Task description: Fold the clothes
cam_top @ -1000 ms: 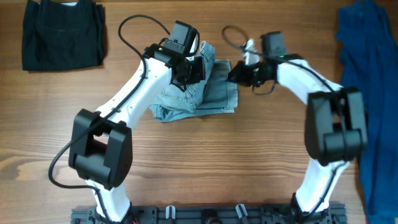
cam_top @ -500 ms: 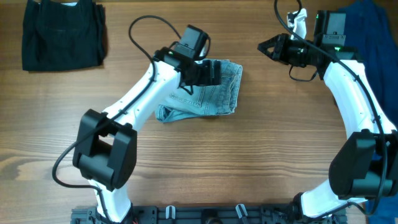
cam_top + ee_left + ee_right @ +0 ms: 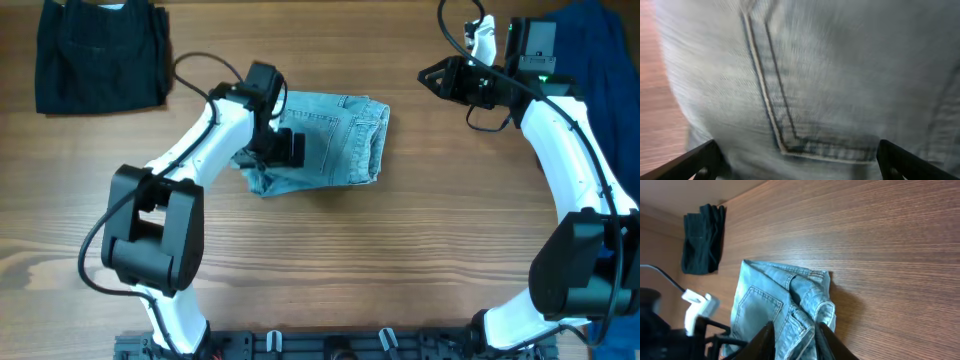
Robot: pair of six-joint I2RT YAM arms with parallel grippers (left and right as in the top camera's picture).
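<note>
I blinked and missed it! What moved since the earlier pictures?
The right arm swung rightwards, away from the light blue faded denim shorts, its jaws open and empty. The left arm slid leftwards across the shorts, which now lie flatter. The black folded garment and deep-blue cloth stayed put.

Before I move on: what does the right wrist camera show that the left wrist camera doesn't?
Right wrist only: the folded denim shorts seen from afar, the black garment beyond them, a long stretch of table. Left wrist only: a blurred close-up of a pocket seam, with the left end effector open over it. Both: the denim and some wood.
</note>
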